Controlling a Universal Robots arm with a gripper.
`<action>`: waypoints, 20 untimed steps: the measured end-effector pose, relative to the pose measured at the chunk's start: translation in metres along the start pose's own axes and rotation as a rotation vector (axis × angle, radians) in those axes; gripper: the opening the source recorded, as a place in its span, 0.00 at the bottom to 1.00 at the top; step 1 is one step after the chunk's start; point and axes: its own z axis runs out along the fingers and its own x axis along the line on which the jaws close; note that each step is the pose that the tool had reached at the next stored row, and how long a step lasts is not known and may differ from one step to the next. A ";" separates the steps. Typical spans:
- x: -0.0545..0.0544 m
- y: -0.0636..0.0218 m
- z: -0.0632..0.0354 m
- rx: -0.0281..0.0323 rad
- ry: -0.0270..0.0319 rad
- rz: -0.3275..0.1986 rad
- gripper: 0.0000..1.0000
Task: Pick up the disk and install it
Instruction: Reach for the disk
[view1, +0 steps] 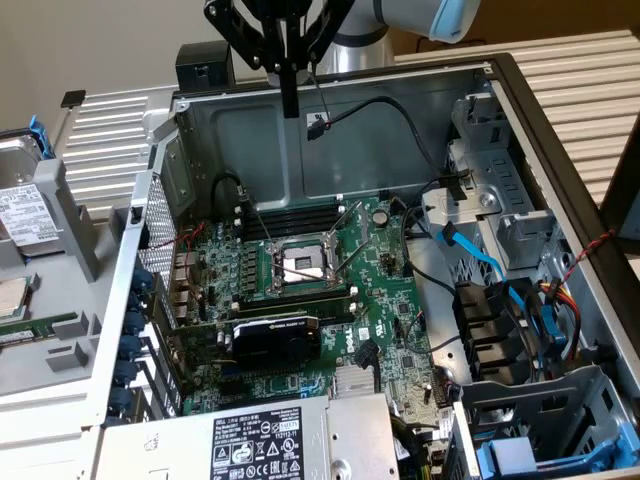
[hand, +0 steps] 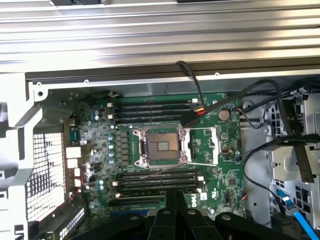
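The disk (view1: 24, 214), a silver drive with a white barcoded label and a blue rail at its top, lies on a grey holder at the exterior view's far left, outside the computer case. My gripper (view1: 289, 100) hangs above the rear wall of the open case, well to the right of the disk and apart from it. Its black fingers are shut together with nothing between them. In the wrist view the fingertips (hand: 175, 200) point down over the green motherboard (hand: 165, 150).
The open case (view1: 560, 170) holds an empty CPU socket (view1: 303, 263), a graphics card (view1: 270, 338), a power supply (view1: 260, 445) and loose cables. Drive bays with a blue-railed tray (view1: 540, 455) sit at the right. A small square chip (view1: 10, 297) lies below the disk.
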 end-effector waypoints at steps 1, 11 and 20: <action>0.003 0.0000 -0.0002 0.0008 -0.0009 0.000 0.11; 0.034 -0.0021 -0.0009 0.0009 -0.0020 -0.002 0.11; 0.051 -0.0007 -0.0013 0.0108 -0.0026 -0.003 0.11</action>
